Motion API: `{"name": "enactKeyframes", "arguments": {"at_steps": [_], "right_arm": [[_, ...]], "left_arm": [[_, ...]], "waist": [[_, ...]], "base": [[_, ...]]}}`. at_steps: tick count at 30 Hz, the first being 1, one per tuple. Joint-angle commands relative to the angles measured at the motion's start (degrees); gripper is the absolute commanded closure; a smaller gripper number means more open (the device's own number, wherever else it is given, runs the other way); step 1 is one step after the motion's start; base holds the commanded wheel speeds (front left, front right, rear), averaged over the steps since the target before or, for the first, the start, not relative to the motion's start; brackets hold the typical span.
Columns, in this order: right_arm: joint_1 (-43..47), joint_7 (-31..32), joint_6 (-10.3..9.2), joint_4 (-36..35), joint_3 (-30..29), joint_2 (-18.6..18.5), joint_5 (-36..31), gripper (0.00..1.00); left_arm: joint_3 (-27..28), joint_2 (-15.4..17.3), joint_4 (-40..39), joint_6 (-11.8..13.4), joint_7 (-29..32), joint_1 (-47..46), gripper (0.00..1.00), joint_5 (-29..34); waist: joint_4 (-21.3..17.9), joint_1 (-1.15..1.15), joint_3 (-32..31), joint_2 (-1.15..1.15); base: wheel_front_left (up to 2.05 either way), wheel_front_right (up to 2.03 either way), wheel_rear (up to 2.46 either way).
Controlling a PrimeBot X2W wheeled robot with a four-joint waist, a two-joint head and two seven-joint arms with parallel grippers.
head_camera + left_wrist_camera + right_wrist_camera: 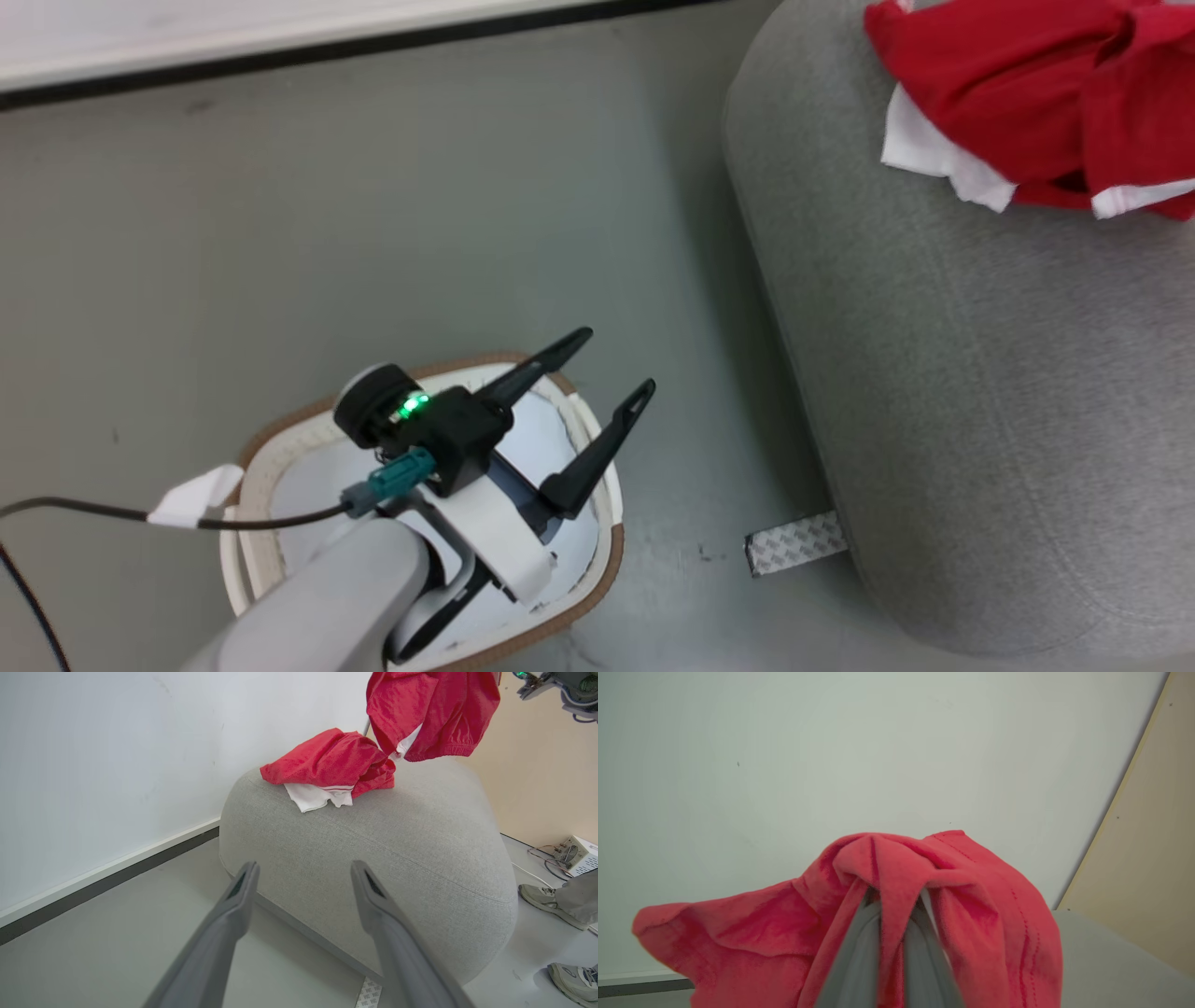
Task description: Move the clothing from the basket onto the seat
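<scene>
The grey seat (980,392) fills the right of the head view. Red and white clothing (1027,84) lies crumpled at its far end. In the left wrist view one red garment (327,763) rests on the seat (383,858), and a second red garment (430,714) hangs just above it. My right gripper (896,896) is shut on that hanging garment (962,896), whose cloth drapes over both fingers. My left gripper (614,359) is open and holds nothing; it hovers over the white, brown-rimmed basket (611,546) on the floor left of the seat. The part of the basket's inside that shows is bare.
A patterned tape strip (794,543) lies on the grey floor at the seat's base. A white wall with a dark baseboard (280,51) runs along the back. In the left wrist view a person's shoes (537,896) and a small box with cables (579,854) sit beyond the seat.
</scene>
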Motion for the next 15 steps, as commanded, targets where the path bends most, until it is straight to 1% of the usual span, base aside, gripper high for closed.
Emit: {"name": "enactKeyframes", "arguments": {"at_steps": [1, 4, 9, 12, 13, 15], "right_arm": [[-1.9, 0.8, -0.13, 1.7, -1.0, -0.9, -0.9, 1.00], [-3.4, 2.8, -0.13, 5.8, -2.2, -1.5, -2.9, 1.00], [-6.0, 6.5, -0.13, 14.6, -3.1, -2.5, -6.5, 1.00], [-7.7, 10.8, -0.13, 20.3, -4.1, -2.9, -9.4, 1.00], [-7.7, 10.8, -0.13, 20.3, -4.1, -2.9, -9.4, 1.00], [-8.7, 14.6, -0.13, 23.5, -3.5, -2.4, -10.7, 1.00]], "left_arm": [[0.5, 1.0, -0.9, 0.1, 0.2, -0.9, 0.00, 0.4], [1.0, 2.2, -2.0, 0.2, 0.5, -1.2, 0.00, 0.3], [1.5, 3.6, -3.0, 0.3, 0.6, -1.6, 0.00, 0.1], [1.6, 4.0, -3.1, 0.2, 0.2, -1.6, 0.00, 0.0], [1.6, 4.0, -3.1, 0.2, 0.2, -1.6, 0.00, 0.0], [1.7, 4.2, -3.0, 0.2, 0.1, -1.7, 0.00, -0.2]], "waist": [[1.6, -0.01, 4.5, 0.00], [2.6, -0.01, 6.9, 0.00], [4.2, -0.01, 9.7, 0.00], [4.9, -0.01, 10.4, 0.00], [4.9, -0.01, 10.4, 0.00], [5.2, -0.01, 10.4, 0.00]], "base": [[0.00, 0.00, 0.00], [0.00, 0.00, 0.00], [0.00, 0.00, 0.00], [0.00, 0.00, 0.00], [0.00, 0.00, 0.00], [0.00, 0.00, 0.00]]}}
